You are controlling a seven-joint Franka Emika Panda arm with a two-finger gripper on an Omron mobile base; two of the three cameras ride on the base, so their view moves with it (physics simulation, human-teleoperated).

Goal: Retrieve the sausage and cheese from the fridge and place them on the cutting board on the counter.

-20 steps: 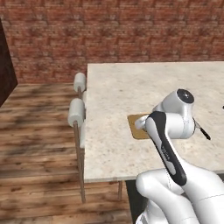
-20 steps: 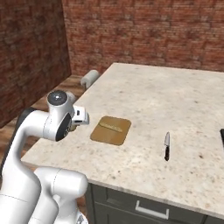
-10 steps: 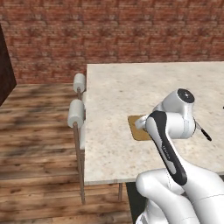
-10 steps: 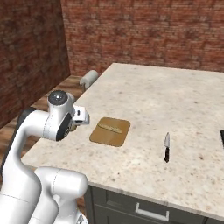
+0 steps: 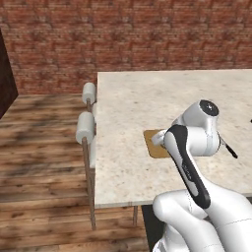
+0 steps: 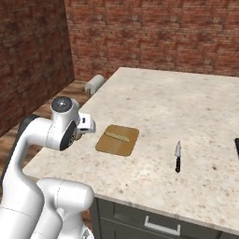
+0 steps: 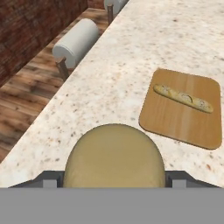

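The cheese (image 7: 114,157), a rounded yellowish-tan lump, sits between the fingertips of my gripper (image 7: 113,181), which is shut on it. It hangs well above the counter (image 7: 109,78) near its left edge, a short way from the cutting board (image 7: 183,118). From the right base view the gripper (image 6: 80,134) hovers left of the cutting board (image 6: 116,144). The arm covers part of the cutting board (image 5: 152,148) in the left base view. A slim pale speckled stick (image 7: 183,98) lies on the board; I cannot tell if it is the sausage. The fridge is out of view.
A black-handled knife (image 6: 178,156) lies on the counter right of the board. White cylindrical stools (image 5: 84,127) stand along the counter's left edge, over a wooden floor. A brick wall (image 6: 140,32) runs behind the counter.
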